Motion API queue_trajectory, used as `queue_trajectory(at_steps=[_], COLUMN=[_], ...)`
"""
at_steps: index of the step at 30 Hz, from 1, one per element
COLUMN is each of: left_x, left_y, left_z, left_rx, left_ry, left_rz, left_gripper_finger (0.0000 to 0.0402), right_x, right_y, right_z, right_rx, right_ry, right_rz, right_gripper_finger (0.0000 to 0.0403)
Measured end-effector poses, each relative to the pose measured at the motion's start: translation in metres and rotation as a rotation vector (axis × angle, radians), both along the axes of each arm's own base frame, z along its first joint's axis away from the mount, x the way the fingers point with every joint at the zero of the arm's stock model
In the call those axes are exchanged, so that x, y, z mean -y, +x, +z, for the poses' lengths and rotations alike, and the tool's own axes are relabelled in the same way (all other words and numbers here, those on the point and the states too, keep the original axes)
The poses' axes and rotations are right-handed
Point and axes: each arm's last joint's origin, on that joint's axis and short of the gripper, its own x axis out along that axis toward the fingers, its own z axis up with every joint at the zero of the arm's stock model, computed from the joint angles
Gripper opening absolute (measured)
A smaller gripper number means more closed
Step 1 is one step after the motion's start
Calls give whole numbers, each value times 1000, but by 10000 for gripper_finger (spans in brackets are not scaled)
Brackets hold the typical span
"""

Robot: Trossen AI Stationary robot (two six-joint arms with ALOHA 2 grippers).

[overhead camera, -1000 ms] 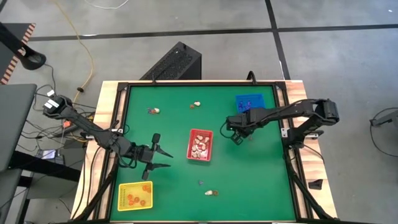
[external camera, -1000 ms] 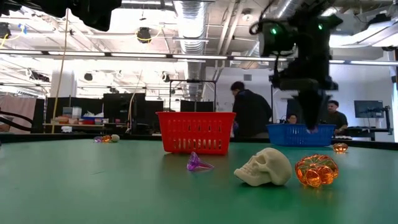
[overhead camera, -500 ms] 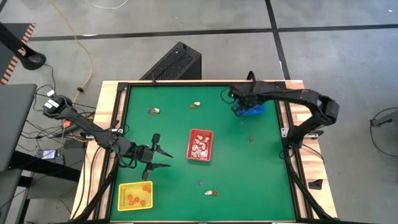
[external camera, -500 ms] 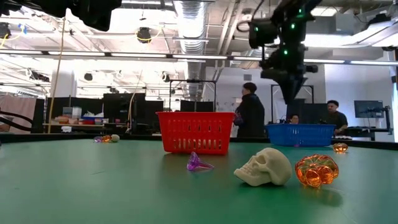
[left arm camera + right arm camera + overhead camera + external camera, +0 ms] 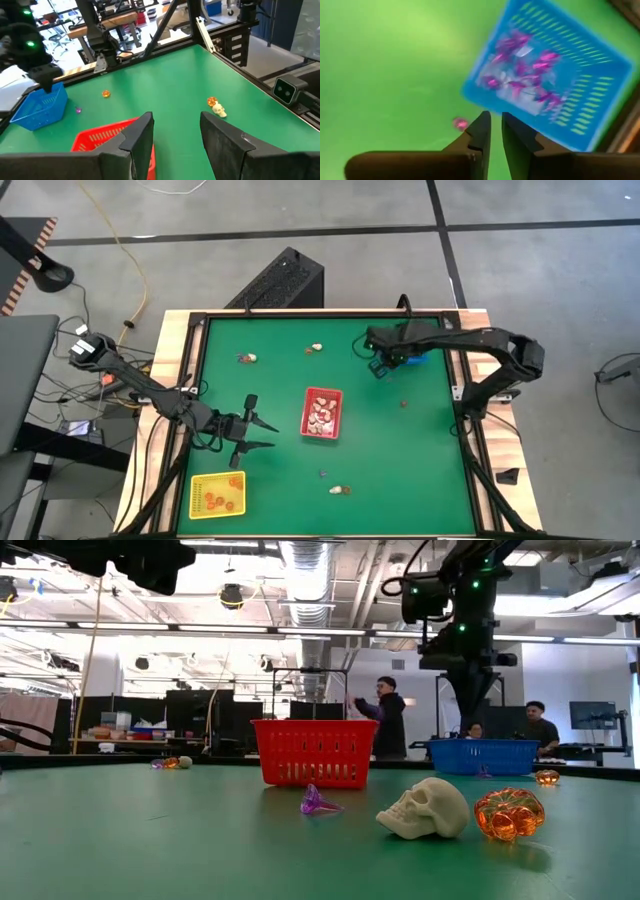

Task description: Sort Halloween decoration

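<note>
Blue tray [image 5: 406, 352] is overhung by the right pincer [image 5: 378, 366], nearly clenched, perhaps empty; left pincer [image 5: 262, 432], released, at eight o'clock.

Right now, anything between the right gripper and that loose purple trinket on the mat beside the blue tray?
Nothing visible. The right gripper hangs by the blue plastic tray's edge with narrow jaws, nothing between them. The small purple trinket lies on bare green mat just beside the tray, with nothing between it and the gripper.
</note>
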Motion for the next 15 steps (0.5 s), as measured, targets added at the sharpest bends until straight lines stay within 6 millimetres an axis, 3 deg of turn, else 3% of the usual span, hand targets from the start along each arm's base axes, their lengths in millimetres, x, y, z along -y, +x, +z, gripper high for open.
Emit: queue_trajectory(at_steps=[6, 10, 15], left_x=[0, 0, 0], left_y=[0, 0, 0], left_z=[0, 0, 0], left_rx=[0, -1, 0], left_ry=[-1, -7, -8], left_rz=[0, 1, 3], left_gripper_finger=[153, 153, 153], right_x=[-29, -31, -27], right_y=[-1, -4, -5], right_z=[-25, -47, -57], right_rx=[-21, 19, 61], right_ry=[58, 107, 99], right_rz=[17, 1, -13], right_gripper_finger=[128, 174, 218])
